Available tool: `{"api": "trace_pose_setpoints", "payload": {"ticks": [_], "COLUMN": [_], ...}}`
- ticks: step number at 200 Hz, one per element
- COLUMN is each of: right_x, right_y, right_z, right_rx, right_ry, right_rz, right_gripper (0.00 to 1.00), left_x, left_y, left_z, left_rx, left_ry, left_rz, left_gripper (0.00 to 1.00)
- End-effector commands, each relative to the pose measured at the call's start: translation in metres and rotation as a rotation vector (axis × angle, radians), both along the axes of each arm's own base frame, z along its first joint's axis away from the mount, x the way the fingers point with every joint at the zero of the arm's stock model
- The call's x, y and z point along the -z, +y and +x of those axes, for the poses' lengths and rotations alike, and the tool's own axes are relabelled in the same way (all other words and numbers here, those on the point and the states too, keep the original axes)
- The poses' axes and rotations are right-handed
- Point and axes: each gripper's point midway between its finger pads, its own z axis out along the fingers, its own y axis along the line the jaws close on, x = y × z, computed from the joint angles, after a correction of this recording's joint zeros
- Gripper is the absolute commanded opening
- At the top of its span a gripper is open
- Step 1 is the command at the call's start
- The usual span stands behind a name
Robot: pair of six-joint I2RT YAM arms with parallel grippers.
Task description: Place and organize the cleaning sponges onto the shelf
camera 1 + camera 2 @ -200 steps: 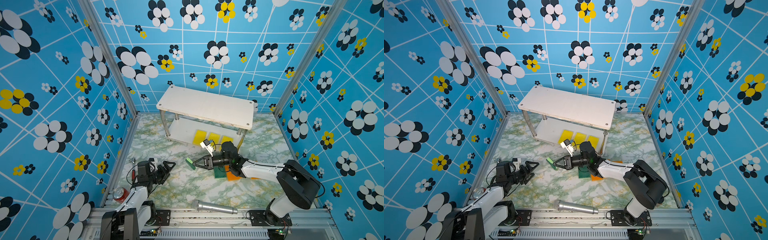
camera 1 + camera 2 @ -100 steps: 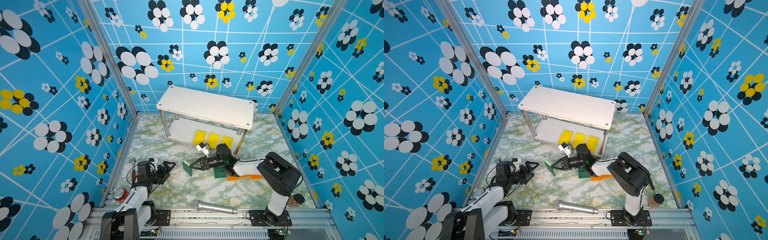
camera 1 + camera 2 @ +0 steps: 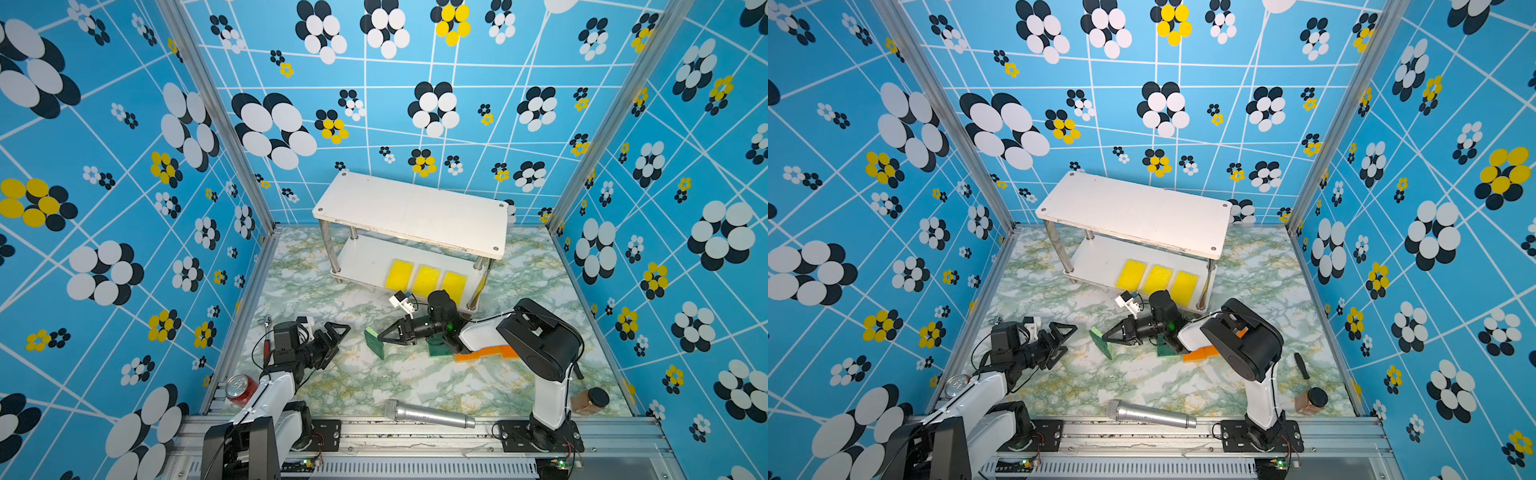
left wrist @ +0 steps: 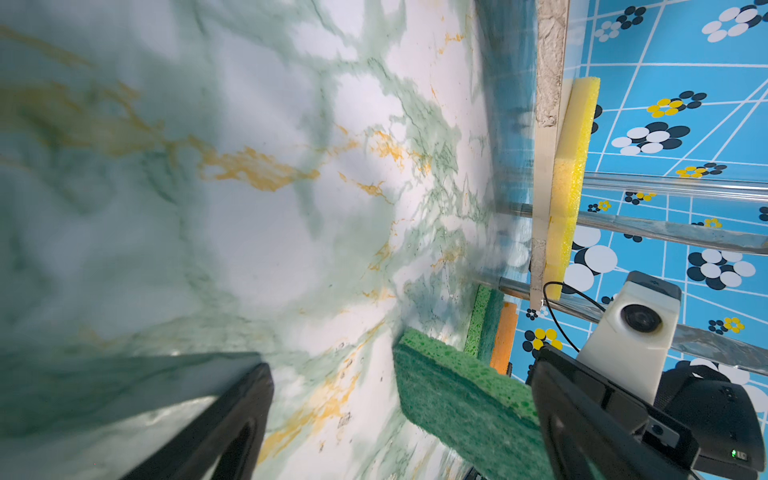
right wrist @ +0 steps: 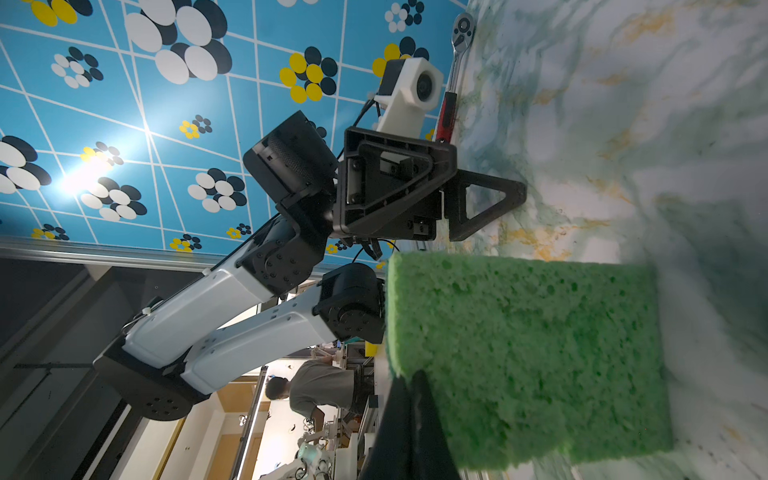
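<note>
Our right gripper (image 3: 380, 337) is clamped on a green sponge (image 3: 374, 343). It pinches one short end across the two flat faces, so the pad stands on edge just ahead of the fingertips. We cannot tell whether its lower edge touches the marbled table (image 3: 374, 386) beneath the hand.

We judge the sponge light, soft and springy. The open-pored foam squashes under the jaws, its rough skin should resist slipping, and nothing about it can break. A hold near one end leaves the free end able to slide in flat.

Behind the wrist lie a second green sponge (image 3: 438, 351) and orange sponges (image 3: 490, 353), partly hidden by the arm. Off to the hand's side stands the shelf (image 3: 365, 262), with three yellow sponges (image 3: 426, 280) in a row on its lower board. Facing the fingertips, close by, our left gripper (image 3: 334, 343) rests with jaws spread wide, holding nothing.
</note>
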Motion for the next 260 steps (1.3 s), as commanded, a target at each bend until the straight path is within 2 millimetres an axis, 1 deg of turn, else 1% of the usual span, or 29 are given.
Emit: {"api": "trace_pose_setpoints", "payload": {"ticks": [1,43,69,86,102,146,179,194,223,240,260], "right_x": [-0.003,0.009,0.019,0.022,0.03,0.034,0.04,0.044,0.05,0.055,0.059], "right_y": [0.004,0.004,0.001,-0.003,-0.009,-0.023,-0.03,-0.032,-0.039,-0.042,-0.044], "right_z": [0.0,0.001,0.002,0.002,0.002,0.005,0.007,0.009,0.013,0.015,0.017], "right_rx": [-0.03,-0.026,-0.013,-0.006,-0.003,0.019,0.031,0.038,0.06,0.069,0.08], "right_ry": [-0.007,0.021,0.013,-0.021,-0.05,-0.137,-0.158,-0.166,-0.179,-0.179,-0.175], "right_rz": [0.002,-0.03,-0.086,-0.13,-0.208,-0.334,-0.397,-0.423,-0.484,-0.511,-0.536], "right_gripper": [0.0,0.0,0.0,0.0,0.0,0.0,0.0,0.0,0.0,0.0,0.0], "left_x": [0.0,0.0,0.001,0.002,0.002,0.003,0.003,-0.001,-0.016,-0.031,-0.049], "left_y": [0.003,0.003,0.003,0.003,0.003,0.003,0.002,0.001,-0.006,-0.016,-0.037], "left_z": [-0.001,0.0,0.0,-0.001,0.0,0.002,0.002,0.003,0.004,0.007,0.009], "left_rx": [0.002,0.003,0.004,0.004,0.004,0.005,0.011,0.022,0.073,0.118,0.194], "left_ry": [0.008,0.006,0.011,0.011,0.012,0.012,0.007,-0.011,-0.079,-0.15,-0.231], "left_rz": [0.013,0.013,0.012,0.013,0.012,0.009,0.009,0.011,0.033,0.055,0.089], "left_gripper": [0.99,0.99,0.99,0.99,0.99,0.99,0.99,0.99,0.99,0.99,0.99]}}
